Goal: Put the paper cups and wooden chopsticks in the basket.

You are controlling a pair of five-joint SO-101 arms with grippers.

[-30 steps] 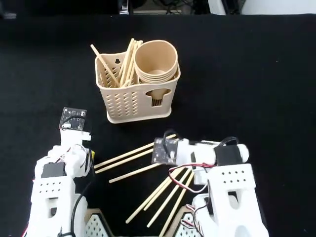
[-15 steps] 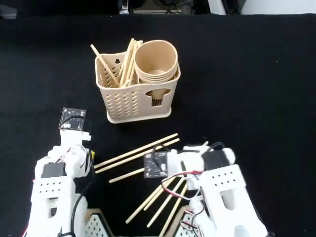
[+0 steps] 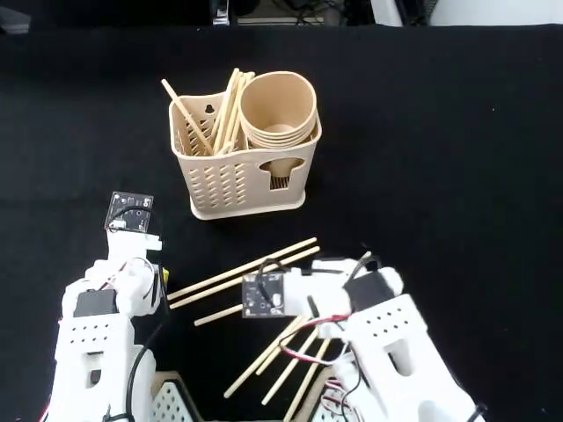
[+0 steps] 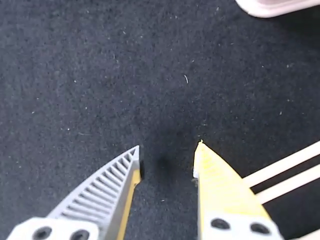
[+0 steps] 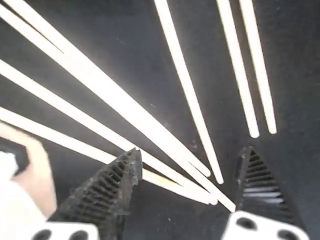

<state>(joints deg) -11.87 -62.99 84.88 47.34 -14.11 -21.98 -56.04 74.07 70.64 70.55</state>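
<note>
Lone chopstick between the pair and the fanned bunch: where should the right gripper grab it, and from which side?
Probably mid-shaft of the lone chopstick, from straight above, right gripper fingers straddling its width. It lies flat, with bare cloth either side there; its near tip crowds the fanned bunch.

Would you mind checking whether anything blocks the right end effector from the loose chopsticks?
Nothing visible does: the open right end effector hangs directly over the loose chopsticks.

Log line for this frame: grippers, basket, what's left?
left gripper: open, over black cloth | right gripper: open, above loose chopsticks | basket: cups, stored chopsticks inside
</note>
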